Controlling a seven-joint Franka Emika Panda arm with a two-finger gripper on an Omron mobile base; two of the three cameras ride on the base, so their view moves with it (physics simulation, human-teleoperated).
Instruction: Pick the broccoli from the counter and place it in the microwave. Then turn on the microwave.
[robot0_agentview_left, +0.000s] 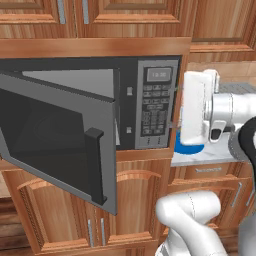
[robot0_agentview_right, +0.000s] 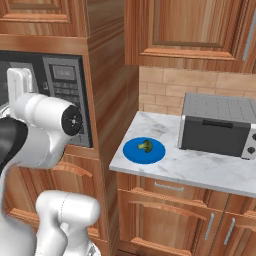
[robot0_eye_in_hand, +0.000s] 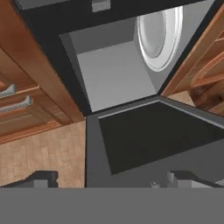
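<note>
You are looking at a wall of wooden cabinets (robot0_agentview_left: 130, 17) surrounding the microwave (robot0_agentview_left: 100, 100), which is sitting built into that wall with its dark glass door (robot0_agentview_left: 55, 140) hanging wide open toward you, the black vertical handle (robot0_agentview_left: 96, 167) showing on its free edge. Its keypad (robot0_agentview_left: 156, 107) and small display (robot0_agentview_left: 158, 74) are facing you on the right side of the front. In the hand view you are peering into the grey cavity (robot0_eye_in_hand: 113, 74), where a white round turntable plate (robot0_eye_in_hand: 158, 37) is lying on its floor, and the open door is spreading dark across the lower part of that view.

To the right of the microwave, the marbled bench (robot0_agentview_right: 200, 165) is carrying a grey toaster oven (robot0_agentview_right: 220, 125) toward the back. Near the bench's left end, well apart from the toaster oven, a blue plate (robot0_agentview_right: 144, 150) is resting flat, and the broccoli (robot0_agentview_right: 145, 146) is sitting on the middle of it, not in the microwave.

Your white arm (robot0_agentview_left: 210, 112) is reaching across in front of the keypad, level with the microwave's front. The pincer (robot0_eye_in_hand: 111, 179) is standing spread wide, its two dark finger tips (robot0_eye_in_hand: 41, 179) showing far apart at the bottom of the hand view, with nothing between them, and it is pointing at the open door and cavity.
</note>
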